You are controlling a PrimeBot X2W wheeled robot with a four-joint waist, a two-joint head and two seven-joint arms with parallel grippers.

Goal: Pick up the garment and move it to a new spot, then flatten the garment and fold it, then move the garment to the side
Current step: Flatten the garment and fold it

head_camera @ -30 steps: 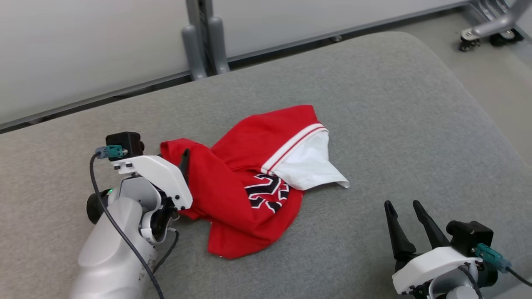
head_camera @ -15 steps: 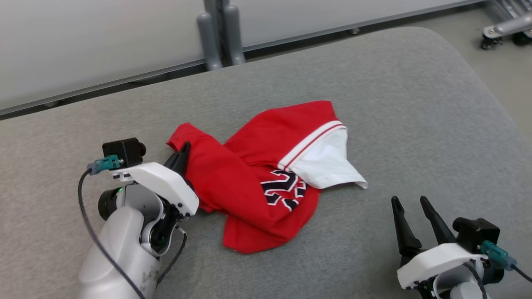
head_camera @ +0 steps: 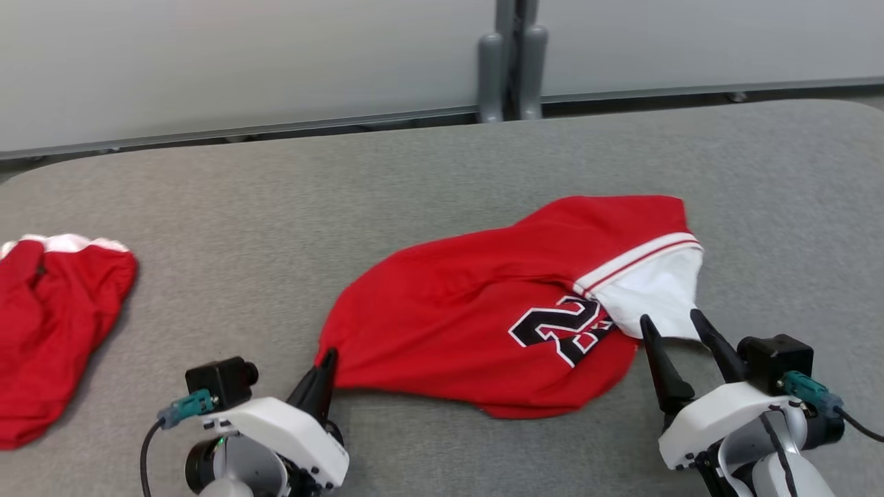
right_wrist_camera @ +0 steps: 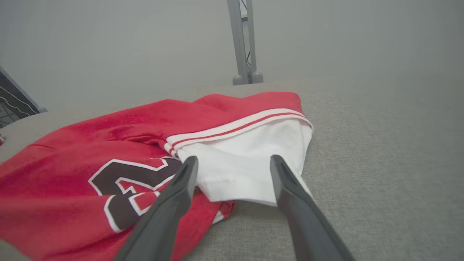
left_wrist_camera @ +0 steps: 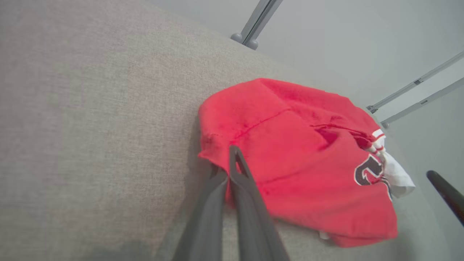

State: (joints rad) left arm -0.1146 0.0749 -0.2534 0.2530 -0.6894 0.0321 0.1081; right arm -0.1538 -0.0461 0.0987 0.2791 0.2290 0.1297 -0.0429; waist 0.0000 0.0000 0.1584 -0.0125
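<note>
Since a second ago the left gripper (head_camera: 323, 364) has gone from spread to pinched shut on a corner of the red jersey (head_camera: 483, 310) with its black, white-edged number print and white, red-striped band. The cloth, bunched up then, now lies drawn out long and low. The head camera has also swung, so the whole scene sits differently.

Counted: two garments, two grippers, one grey woven cushioned surface (head_camera: 276, 200), and one pair of grey metal posts (head_camera: 510, 69) against the pale wall behind. The second garment, a crumpled red piece with white trim (head_camera: 48, 324), lies at the far left, well apart from the jersey.

The surface's far edge runs along the wall, with a rounded corner at the upper left. The jersey sits right of centre, clear of that edge. Bare grey cloth lies between the two garments, and more beyond the jersey to the right.

The left gripper's fingers are closed on the jersey's left corner, down at the surface. The right gripper (head_camera: 668, 317) stands wide open with nothing held, its fingertips either side of the white flap (right_wrist_camera: 250, 156) at the jersey's right end — whether they touch it cannot be told.
</note>
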